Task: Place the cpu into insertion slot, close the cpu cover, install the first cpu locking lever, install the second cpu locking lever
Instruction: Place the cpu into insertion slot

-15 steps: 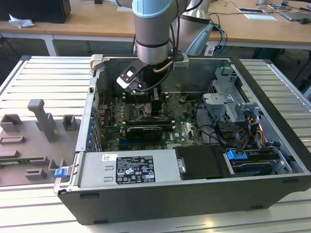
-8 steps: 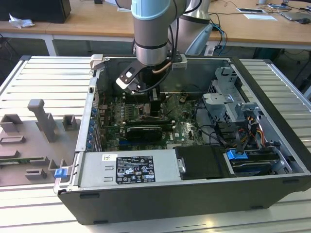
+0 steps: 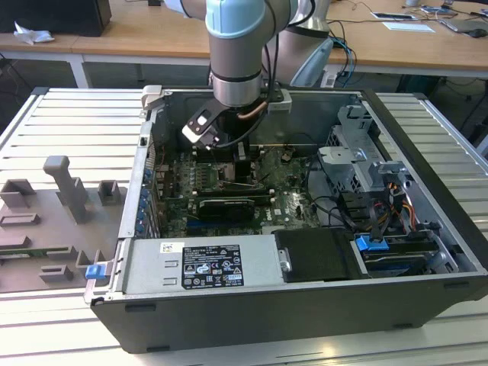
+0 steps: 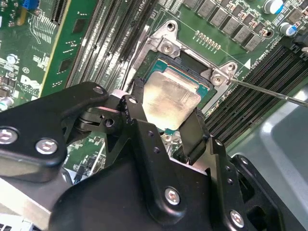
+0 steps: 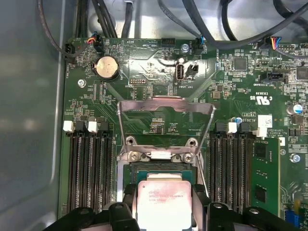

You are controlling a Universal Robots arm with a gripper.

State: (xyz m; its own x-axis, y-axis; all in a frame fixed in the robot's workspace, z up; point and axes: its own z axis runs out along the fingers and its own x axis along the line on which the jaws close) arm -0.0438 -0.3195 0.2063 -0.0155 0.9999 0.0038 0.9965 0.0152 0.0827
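— Fingers point(image 4: 131, 109) first: wide, narrow, or holding something?

— Holding. The gripper point(image 4: 166, 114) has its two black fingers pinched onto opposite edges of the cpu point(image 4: 171, 96), and the chip's pale silvery face is turned up between them.

— Where is the cpu relative to the insertion slot point(image 5: 144, 171)?

— Directly over the slot, within the outline of its metal rim. In the second wrist view the chip looks slightly tilted against the slot. I cannot tell whether it is fully seated on the pin field.

— And the cpu cover point(image 5: 166, 102)?

— Swung open. It stands raised at the edge of the slot farthest from the gripper, and the green board shows through its square window. It is not down over the slot.

— Any lever?

— One thin wire locking lever point(image 4: 269, 91) angles away from a corner of the slot, clear of the rim.

— What else lies around the slot?

— Long black memory slots point(image 5: 89, 168) run along both of its sides. A round coin battery point(image 5: 107, 67) sits beyond the open cover, well apart from the slot. In the exterior view the arm point(image 3: 236, 69) reaches down into the open computer case point(image 3: 305, 320), above the slot.
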